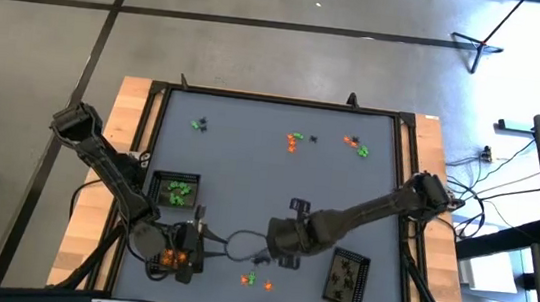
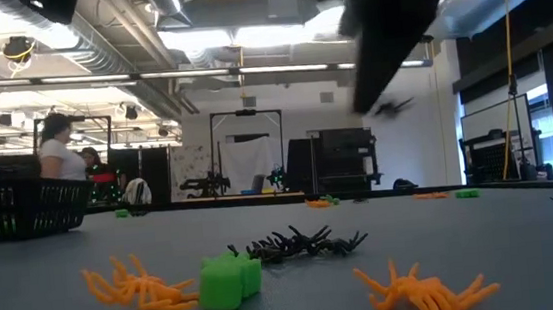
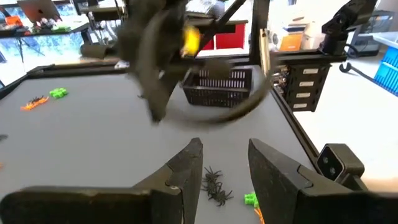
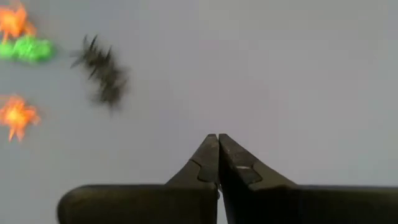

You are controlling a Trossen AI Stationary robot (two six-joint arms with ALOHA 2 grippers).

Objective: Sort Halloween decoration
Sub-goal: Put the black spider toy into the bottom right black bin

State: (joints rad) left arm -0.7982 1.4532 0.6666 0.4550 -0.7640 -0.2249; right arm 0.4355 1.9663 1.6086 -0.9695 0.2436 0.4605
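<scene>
Near the table's front edge lies a cluster of Halloween decoration: black spiders point(image 2: 299, 243), a green piece point(image 2: 229, 280) and orange spiders point(image 2: 137, 286). My right gripper point(image 4: 217, 142) is shut and hangs above the table beside this cluster point(image 1: 256, 281). A small black spider point(image 2: 391, 107) hangs at its tip. My left gripper point(image 3: 227, 163) is open and empty, raised over the table, and faces the cluster from the left point(image 1: 201, 249). My right gripper points steeply down, and the black spider's legs point(image 2: 391, 107) show at its shut tips in the low view only, lifted clear of the table. The right wrist view shows nothing sticking out between the fingers point(image 4: 208, 155), so the held part cannot be told.
Three black mesh trays stand near the front: one with green pieces point(image 1: 177, 190), one with orange pieces point(image 1: 170, 257) under my left arm, one with black pieces point(image 1: 347, 278) at the right. More trinkets lie at the far side point(image 1: 294, 141), point(image 1: 356, 145), point(image 1: 199, 124).
</scene>
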